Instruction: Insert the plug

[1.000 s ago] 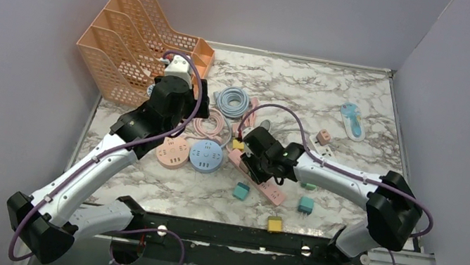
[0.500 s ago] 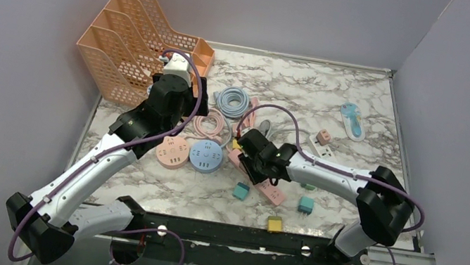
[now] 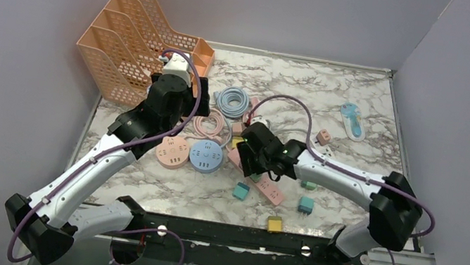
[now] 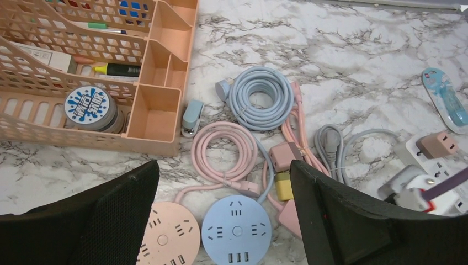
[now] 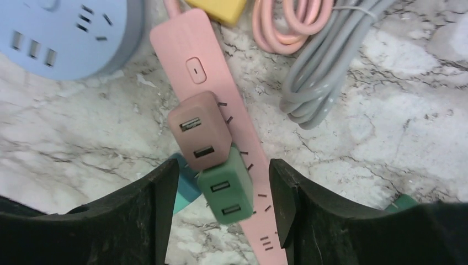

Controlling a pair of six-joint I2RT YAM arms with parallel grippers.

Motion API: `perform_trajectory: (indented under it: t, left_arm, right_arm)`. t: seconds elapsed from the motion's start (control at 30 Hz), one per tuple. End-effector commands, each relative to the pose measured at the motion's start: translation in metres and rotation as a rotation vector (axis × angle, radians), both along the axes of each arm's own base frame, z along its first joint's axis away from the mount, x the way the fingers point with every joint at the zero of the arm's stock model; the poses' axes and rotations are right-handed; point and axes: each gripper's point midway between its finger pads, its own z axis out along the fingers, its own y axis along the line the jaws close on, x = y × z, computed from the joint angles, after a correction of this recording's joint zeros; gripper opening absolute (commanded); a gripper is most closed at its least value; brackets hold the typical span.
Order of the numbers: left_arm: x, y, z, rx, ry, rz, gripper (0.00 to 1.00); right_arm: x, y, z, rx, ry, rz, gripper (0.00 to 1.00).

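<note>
Edging a touch toward the counter's far edge over the past second, the right gripper (image 5: 222, 168) now hangs over the long pink plastic power strip (image 5: 187, 44), which lies mid-counter, nearer the near edge than the far one. Its two black fingers stand apart, released, with nothing pinched. Between them sits the green cube-shaped plastic plug (image 5: 226, 190), standing on the strip and touching a dusty-pink cube-shaped plug (image 5: 198, 130) just beyond it. Neither finger appears to touch the green plug. From above it looks seated, though how deep its pins have gone cannot be told. The left gripper (image 4: 223, 165) hovers spread wide and empty toward the far-left corner, beside the orange plastic mesh desk organiser (image 4: 160, 110), unchanged across the second.

The risk lies in the exit. The plug stands close between the fingers, so a skewed lift or sideways drift could clip its side, levering it out of the socket or dragging the light strip across the white marble-pattern counter (image 3: 337, 99). A half-seated plug would come loose most easily.
</note>
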Motion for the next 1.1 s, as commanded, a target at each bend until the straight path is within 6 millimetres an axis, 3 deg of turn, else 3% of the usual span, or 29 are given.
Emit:
perform_trajectory:
  t: [0.0, 0.13, 0.4, 0.63, 0.87, 1.07]
  left_arm:
    - [-0.005, 0.0, 0.025, -0.039, -0.058, -0.027, 0.91]
    - [-0.009, 0.001, 0.025, -0.05, -0.058, -0.034, 0.92]
    - [-0.025, -0.001, 0.023, -0.106, -0.037, -0.062, 0.92]
    - [-0.047, 0.001, 0.003, -0.169, 0.03, -0.072, 0.92]
    - [-0.07, 0.002, -0.019, -0.287, 0.104, -0.048, 0.92]
    - [-0.072, 0.003, -0.015, -0.343, 0.103, -0.004, 0.9]
  right_arm:
    - [0.006, -0.004, 0.054, 0.116, -0.066, -0.146, 0.61]
    - [-0.017, -0.007, 0.061, 0.17, 0.022, -0.161, 0.61]
    - [-0.057, 0.014, 0.066, 0.298, 0.097, -0.199, 0.58]
    - [-0.089, 0.015, 0.024, 0.156, 0.107, -0.336, 0.58]
    - [-0.085, 0.008, -0.017, 0.101, 0.102, -0.486, 0.64]
    - [-0.088, 0.021, -0.039, 0.081, 0.142, -0.502, 0.64]
